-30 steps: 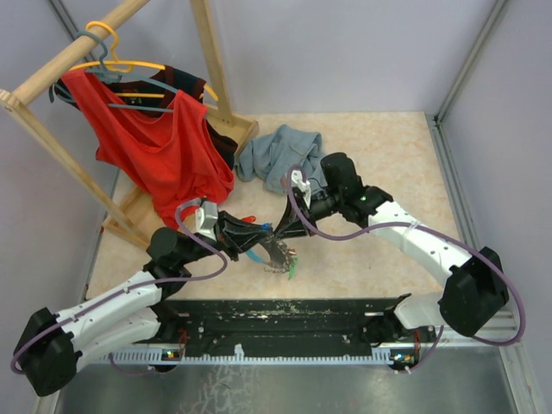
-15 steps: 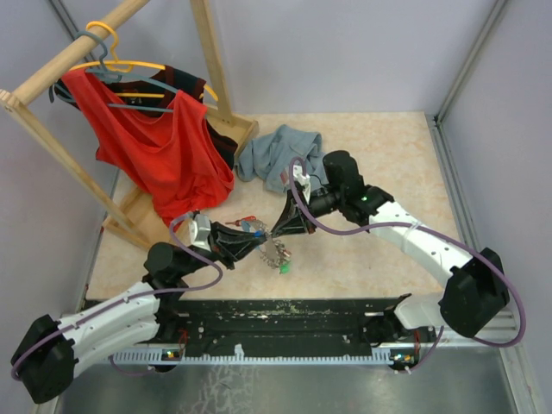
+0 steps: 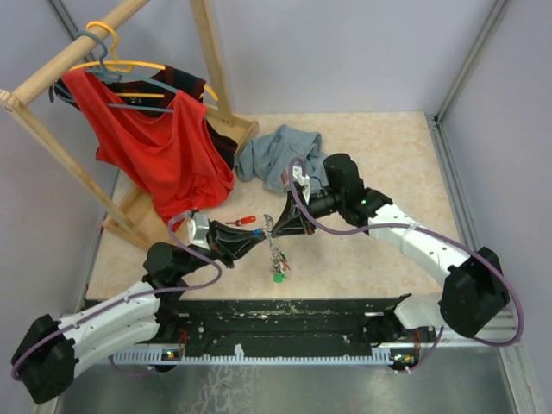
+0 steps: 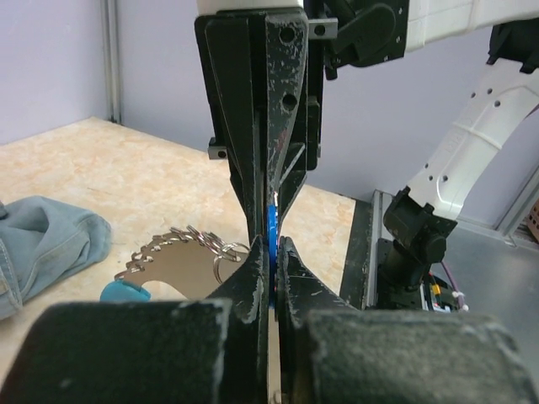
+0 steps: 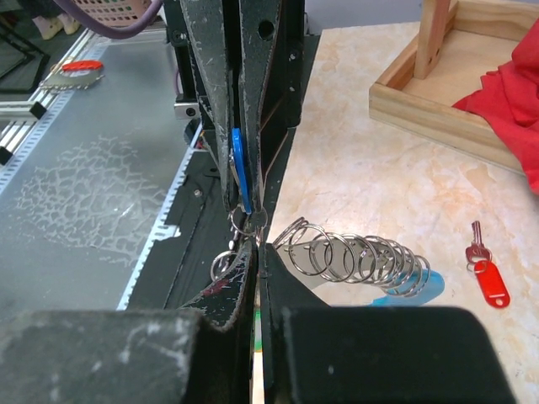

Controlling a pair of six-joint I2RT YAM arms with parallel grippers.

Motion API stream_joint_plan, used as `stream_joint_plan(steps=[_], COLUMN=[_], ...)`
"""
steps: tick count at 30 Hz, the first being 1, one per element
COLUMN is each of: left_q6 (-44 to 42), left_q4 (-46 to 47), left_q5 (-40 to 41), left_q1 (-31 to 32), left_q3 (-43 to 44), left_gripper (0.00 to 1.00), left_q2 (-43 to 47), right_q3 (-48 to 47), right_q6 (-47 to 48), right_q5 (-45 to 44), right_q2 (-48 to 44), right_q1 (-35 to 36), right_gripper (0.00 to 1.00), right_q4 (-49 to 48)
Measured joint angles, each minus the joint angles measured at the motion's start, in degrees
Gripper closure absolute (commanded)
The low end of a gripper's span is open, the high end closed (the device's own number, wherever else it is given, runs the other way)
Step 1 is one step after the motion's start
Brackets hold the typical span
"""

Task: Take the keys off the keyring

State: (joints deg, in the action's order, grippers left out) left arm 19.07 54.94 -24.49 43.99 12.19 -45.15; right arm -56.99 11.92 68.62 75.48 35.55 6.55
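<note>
Both pinched tight, nose to nose above the marbled bench (image 3: 379, 155); left end effector (image 4: 274, 246) clamps the flat plastic head of a blue key (image 4: 271, 220); right end effector (image 5: 257, 249) nips the keyring (image 5: 354, 257), a coil of shiny wire loops dangling below; a red key (image 5: 484, 271) lies flat on the bench

Shiny metal keyring (image 5: 358, 257) coils (red key (image 5: 490, 282) tag: glossy plastic).
</note>
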Motion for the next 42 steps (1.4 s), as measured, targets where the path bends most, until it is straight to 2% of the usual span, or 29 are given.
stream_joint_plan(steps=[12, 18, 22, 42], left_q6=[-1.9, -3.0, -3.7, -3.2], left_q4=[-7.8, -10.6, -11.8, -11.5], left_q5=[3.5, 2.2, 0.5, -5.4], left_q1=[0.0, 0.0, 0.0, 0.0], left_q3=[5.0, 8.3, 10.7, 14.1], left_gripper=[1.0, 1.0, 1.0, 1.0], left_q2=[4.4, 2.6, 0.8, -4.5], right_q3=[1.0, 2.2, 2.3, 2.3], right_q6=[-0.6, -2.2, -2.9, -2.5], right_q5=[0.5, 1.2, 2.3, 3.6], right_q2=[0.0, 0.0, 0.1, 0.1], right_q1=[0.0, 0.0, 0.0, 0.1], right_gripper=[1.0, 1.0, 0.93, 0.85], right_q4=[-4.9, -7.9, -8.7, -5.7])
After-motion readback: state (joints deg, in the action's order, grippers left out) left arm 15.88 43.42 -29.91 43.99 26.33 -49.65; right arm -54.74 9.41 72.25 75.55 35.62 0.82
